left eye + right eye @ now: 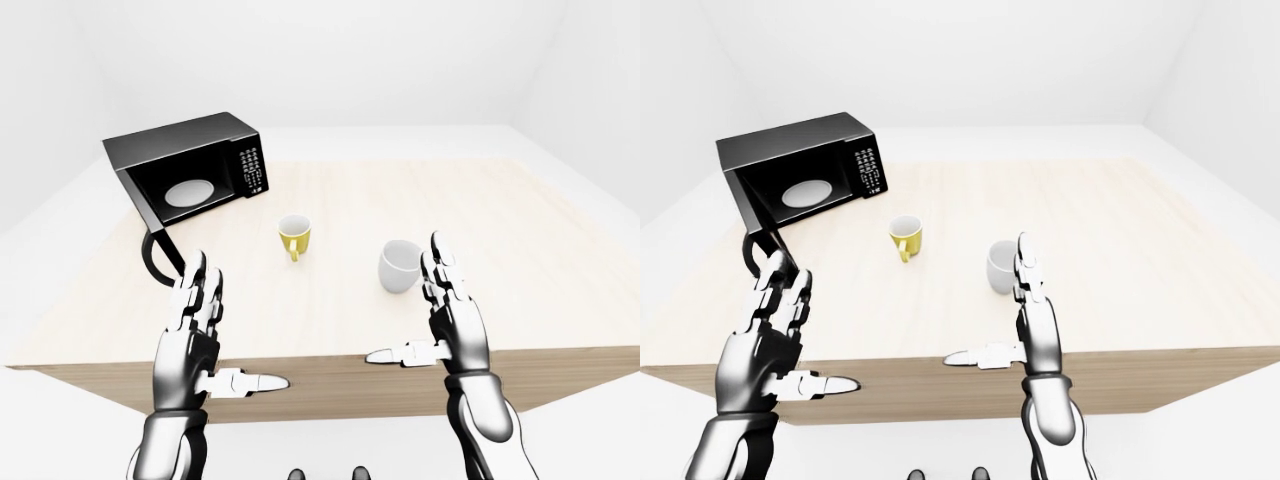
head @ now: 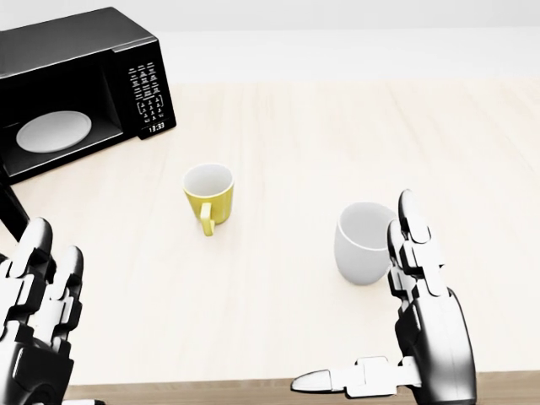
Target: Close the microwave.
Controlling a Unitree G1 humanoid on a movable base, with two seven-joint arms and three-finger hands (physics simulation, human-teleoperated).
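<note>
The black microwave (image 1: 185,143) stands at the table's top left in the left-eye view. Its door (image 1: 146,218) is swung wide open towards me and shows edge-on, and a white turntable plate (image 2: 55,132) lies inside. My left hand (image 1: 225,330) hovers open just below and right of the door's free end, without touching it. My right hand (image 2: 371,329) is open too, fingers up, right beside the white mug (image 2: 361,245). Neither hand holds anything.
A yellow mug (image 2: 207,192) stands on the pale wooden table (image 1: 520,260), right of the microwave, with its handle towards me. The white mug is to its right. The table's near edge (image 1: 330,380) runs under both hands.
</note>
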